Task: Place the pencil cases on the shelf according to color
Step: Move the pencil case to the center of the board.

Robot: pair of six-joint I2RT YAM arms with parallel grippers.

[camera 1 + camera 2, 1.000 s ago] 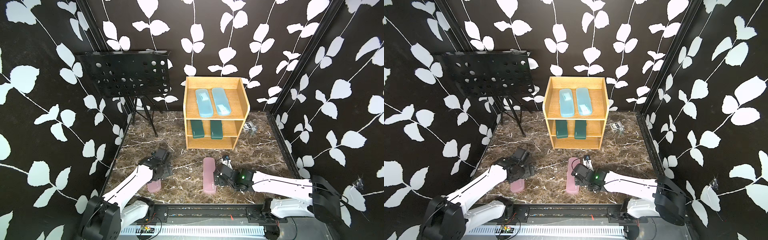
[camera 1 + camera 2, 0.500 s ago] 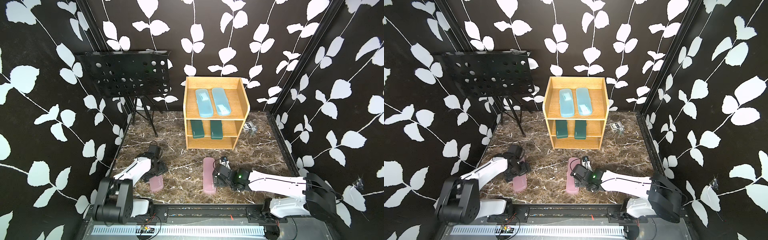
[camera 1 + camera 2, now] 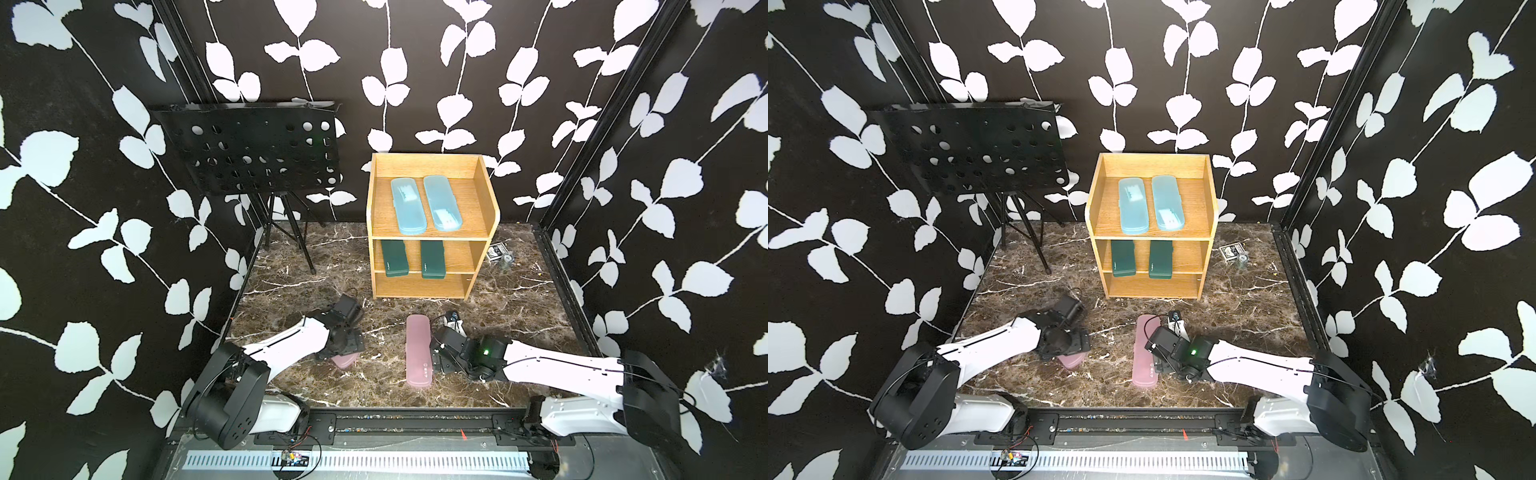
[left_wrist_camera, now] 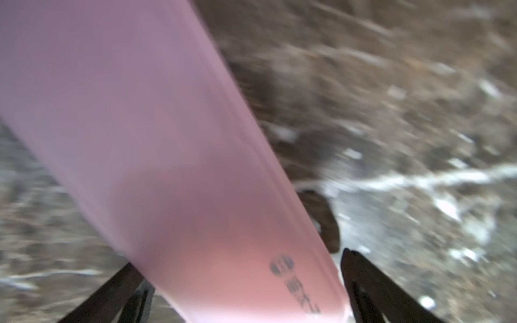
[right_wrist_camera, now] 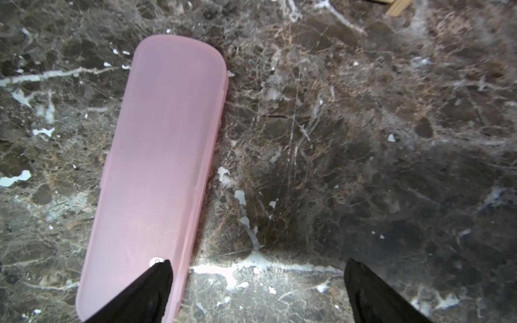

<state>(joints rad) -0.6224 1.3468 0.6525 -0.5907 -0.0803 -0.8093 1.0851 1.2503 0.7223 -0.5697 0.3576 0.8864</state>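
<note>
Before the shelf, on the marble floor, lie the last two cases to be sorted, both pink. The shelf's top tier carries the two light blue cases side by side and its middle tier the two dark green cases. Its bottom tier holds nothing, so by colour the pink pair belongs there.

The step in hand looks like picking up both at once. The left gripper sits low over the pink case that lies out from the shelf's front, off toward the left arm's side. In the left wrist view that case runs between the two fingers, but the picture is smeared. Whether the jaws are clamped on it or only straddle it cannot be told.

The right gripper hovers by the other pink case, which lies straight out from the shelf's front, pointing toward it. Its jaws stand wide apart. One finger is over the case near its end farther from the shelf and the other is over bare marble, so the case is not between them.

The next move probably calls for shifting that gripper sideways until the case's width sits between the fingers. It would then lower, close, and carry the case flat into the low bottom opening.
</note>
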